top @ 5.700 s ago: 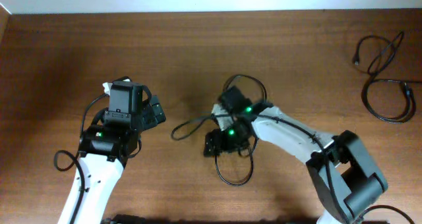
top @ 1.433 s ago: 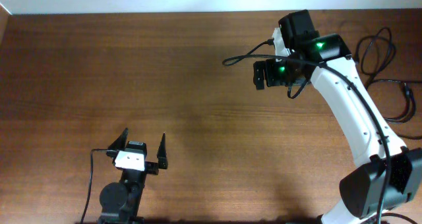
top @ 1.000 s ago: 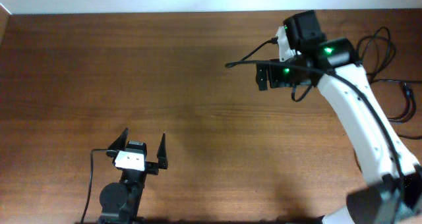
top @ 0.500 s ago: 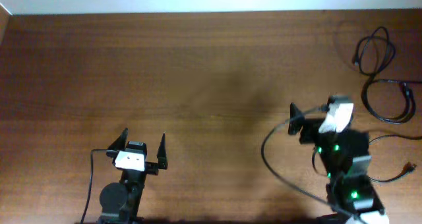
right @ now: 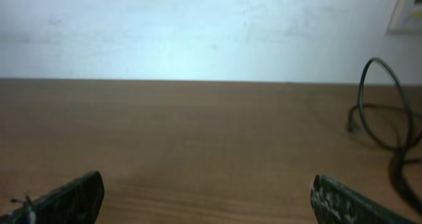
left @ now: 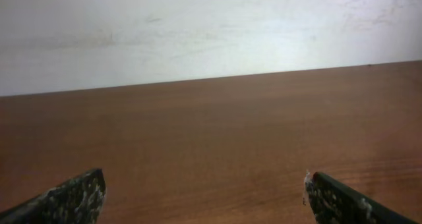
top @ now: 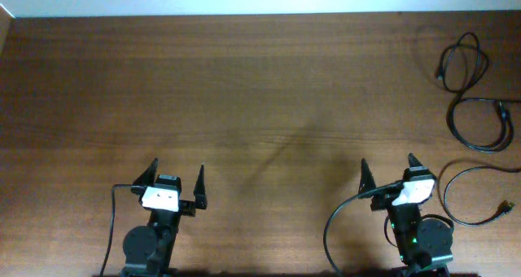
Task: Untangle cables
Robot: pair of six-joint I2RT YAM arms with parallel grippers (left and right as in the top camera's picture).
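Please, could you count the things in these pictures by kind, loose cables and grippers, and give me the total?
Loose black cables: 2, the looped cable at the far right edge and the curved cable nearer the arms; the looped one might be two cables, which cannot be told.
Grippers: 2, the left gripper and the right gripper, both open and empty.
Total: 4
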